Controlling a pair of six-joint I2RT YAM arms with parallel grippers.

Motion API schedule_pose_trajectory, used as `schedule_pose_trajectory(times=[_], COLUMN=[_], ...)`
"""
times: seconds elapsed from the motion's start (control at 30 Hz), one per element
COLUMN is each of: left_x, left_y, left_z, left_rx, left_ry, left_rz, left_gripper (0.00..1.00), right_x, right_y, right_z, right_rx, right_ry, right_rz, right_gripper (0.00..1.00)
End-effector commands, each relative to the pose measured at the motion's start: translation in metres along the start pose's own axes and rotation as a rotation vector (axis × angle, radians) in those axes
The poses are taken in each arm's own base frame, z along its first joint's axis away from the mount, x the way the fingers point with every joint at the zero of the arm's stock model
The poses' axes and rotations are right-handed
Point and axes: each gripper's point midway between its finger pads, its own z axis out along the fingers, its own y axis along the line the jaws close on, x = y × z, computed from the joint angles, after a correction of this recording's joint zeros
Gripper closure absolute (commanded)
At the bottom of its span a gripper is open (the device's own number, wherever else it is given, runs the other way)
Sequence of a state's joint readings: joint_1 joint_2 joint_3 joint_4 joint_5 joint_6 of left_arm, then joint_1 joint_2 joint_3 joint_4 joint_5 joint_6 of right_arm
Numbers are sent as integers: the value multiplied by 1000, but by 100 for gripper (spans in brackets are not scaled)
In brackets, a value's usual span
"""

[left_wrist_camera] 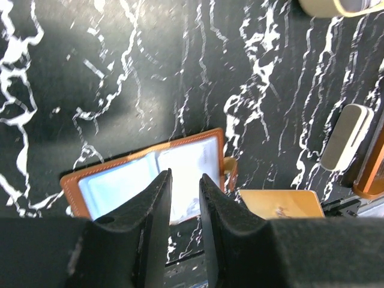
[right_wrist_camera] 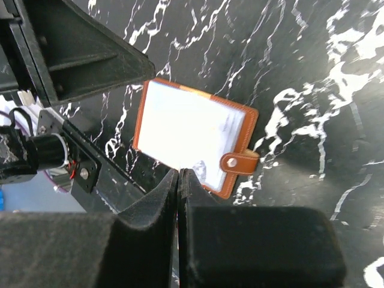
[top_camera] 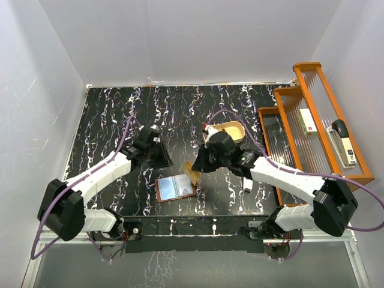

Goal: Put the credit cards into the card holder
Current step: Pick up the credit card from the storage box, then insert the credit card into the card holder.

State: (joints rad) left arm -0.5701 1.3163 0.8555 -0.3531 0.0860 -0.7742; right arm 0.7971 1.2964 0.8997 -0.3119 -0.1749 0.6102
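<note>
Heads up: card holder (right_wrist_camera: 192, 135) lining's blown out white in ur left wrist cam; left pincer (left_wrist_camera: 185, 177) covers its near edge, tray (left_wrist_camera: 321, 7) cut off.

There is one card holder (top_camera: 176, 188) and one credit card (top_camera: 192, 173) in view. Also here are one oval tray (top_camera: 231, 131), one white stick (top_camera: 247, 182), and one wooden rack (top_camera: 308, 65) with one stapler (top_camera: 343, 139) and one white box (top_camera: 308, 120).
</note>
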Motion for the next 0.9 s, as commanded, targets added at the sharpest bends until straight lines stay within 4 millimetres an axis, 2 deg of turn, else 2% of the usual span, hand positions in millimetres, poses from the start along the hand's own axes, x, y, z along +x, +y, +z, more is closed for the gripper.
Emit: schedule_pose_trajectory(times=[0.0, 0.13, 0.23, 0.4, 0.57, 0.87], left_x=[25, 42, 54, 62, 75, 86], left_y=[26, 41, 53, 67, 75, 89], left_z=[-11, -12, -11, -12, -7, 1], left_rx=[-68, -89, -122, -154, -157, -194], left_ry=[57, 86, 110, 95, 129, 146], left_rz=[-39, -53, -67, -92, -103, -108], left_gripper=[76, 78, 83, 88, 88, 87], right_x=[-7, 10, 17, 25, 35, 38], right_y=[42, 56, 59, 45, 41, 30], right_z=[9, 22, 28, 44, 56, 67], right_rx=[-130, -191, -200, -156, -167, -137], right_ry=[-99, -71, -76, -83, -67, -87], right_rz=[38, 55, 56, 67, 78, 90], right_gripper=[100, 100, 100, 100, 100, 100])
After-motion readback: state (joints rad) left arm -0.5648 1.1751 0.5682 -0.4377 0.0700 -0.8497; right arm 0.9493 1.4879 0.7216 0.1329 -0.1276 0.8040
